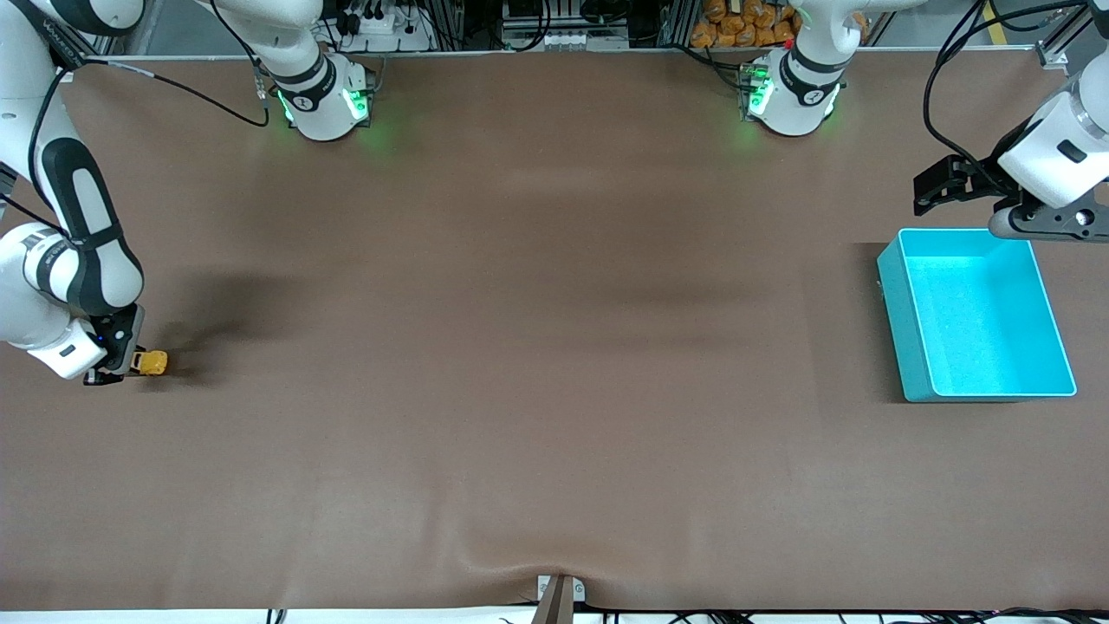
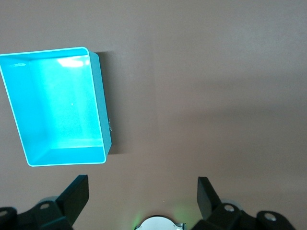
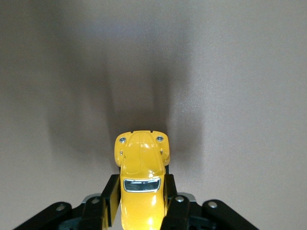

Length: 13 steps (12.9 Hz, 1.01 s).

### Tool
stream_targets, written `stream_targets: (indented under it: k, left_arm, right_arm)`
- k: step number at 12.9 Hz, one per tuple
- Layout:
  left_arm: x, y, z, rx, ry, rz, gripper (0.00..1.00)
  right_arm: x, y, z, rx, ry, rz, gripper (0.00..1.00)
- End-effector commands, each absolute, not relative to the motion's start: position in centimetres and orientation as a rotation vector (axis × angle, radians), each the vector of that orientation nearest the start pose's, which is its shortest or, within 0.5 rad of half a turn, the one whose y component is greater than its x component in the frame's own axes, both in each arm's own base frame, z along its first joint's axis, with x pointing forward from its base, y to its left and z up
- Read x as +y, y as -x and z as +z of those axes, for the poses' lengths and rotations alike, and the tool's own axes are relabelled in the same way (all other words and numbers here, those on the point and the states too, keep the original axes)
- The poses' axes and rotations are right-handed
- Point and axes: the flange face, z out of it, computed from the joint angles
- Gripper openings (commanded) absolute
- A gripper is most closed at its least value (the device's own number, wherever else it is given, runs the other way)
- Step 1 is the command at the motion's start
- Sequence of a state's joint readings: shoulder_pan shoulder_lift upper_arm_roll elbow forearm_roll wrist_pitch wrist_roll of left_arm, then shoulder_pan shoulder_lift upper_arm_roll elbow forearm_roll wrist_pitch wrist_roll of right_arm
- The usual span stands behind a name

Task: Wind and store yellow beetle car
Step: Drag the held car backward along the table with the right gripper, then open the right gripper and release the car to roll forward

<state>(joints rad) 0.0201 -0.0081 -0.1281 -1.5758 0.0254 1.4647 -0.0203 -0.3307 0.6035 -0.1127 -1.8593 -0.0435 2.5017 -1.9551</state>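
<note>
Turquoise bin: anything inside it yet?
Nothing visible inside the turquoise bin; its floor shows bare in both views. The yellow beetle car sits at the right arm's end of the table.

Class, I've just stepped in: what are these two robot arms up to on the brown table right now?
The right gripper has its fingers on either side of the tiny yellow beetle-shaped toy car, low at the right arm's end of the brown table. The left gripper waits open over the table beside the turquoise rectangular plastic bin, which has nothing in it. The car is not stored yet.
</note>
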Motion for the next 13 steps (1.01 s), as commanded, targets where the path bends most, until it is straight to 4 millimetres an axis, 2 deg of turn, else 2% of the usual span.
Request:
stream_targets:
  k: [1, 5, 7, 13]
  left_arm:
    - [-5.6, -53.8, 61.9, 0.115, 3.107, 0.155, 1.00]
    - [-5.5, -53.8, 61.9, 0.112, 3.107, 0.155, 1.00]
    - [-5.5, -53.8, 61.9, 0.112, 3.107, 0.155, 1.00]
    - [-5.5, -53.8, 61.8, 0.110, 3.107, 0.157, 1.00]
  right_arm:
    - [-27.8, -59.2, 19.1, -2.257, 2.248, 0.099, 0.65]
    - [-27.6, -62.6, 24.6, -2.204, 2.198, 0.122, 1.00]
    - [-27.6, -63.2, 26.4, -2.136, 2.219, 0.066, 1.00]
    - [-28.6, -62.8, 26.4, -2.074, 2.250, 0.022, 1.00]
